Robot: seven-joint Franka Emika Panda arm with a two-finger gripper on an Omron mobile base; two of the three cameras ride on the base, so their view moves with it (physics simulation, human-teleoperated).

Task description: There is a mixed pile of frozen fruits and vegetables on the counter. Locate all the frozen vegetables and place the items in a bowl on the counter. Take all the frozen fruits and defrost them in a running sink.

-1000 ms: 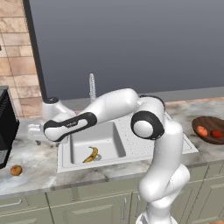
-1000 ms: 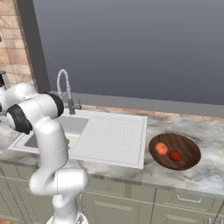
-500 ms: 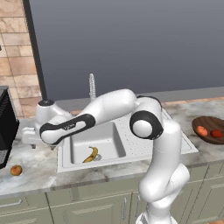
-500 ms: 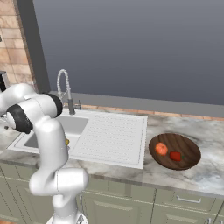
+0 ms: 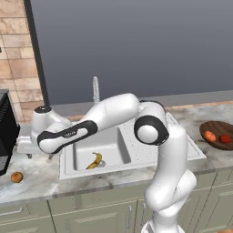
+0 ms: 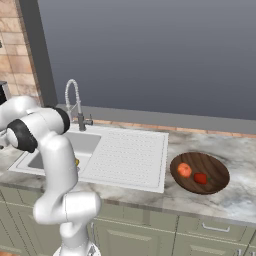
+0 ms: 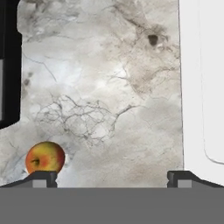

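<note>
A black appliance (image 5: 7, 132) stands at the desk's far left end, beside a tan brick wall (image 5: 16, 59). A wide dark grey panel (image 6: 150, 55) spans the back, above beige-green cabinets (image 6: 200, 235).

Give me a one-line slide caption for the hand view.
Open gripper above the marbled counter, the small orange-yellow fruit by one fingertip, sink edge alongside.

Glossy white rounded arm (image 5: 113, 113) segments joined by dark grey, black-ringed joints.

Open bench (image 7: 109, 109) is seen below the tool (image 7: 111, 177); passage is bounded by a black appliance (image 7: 8, 65) and the sink rim (image 7: 201, 87).
</note>
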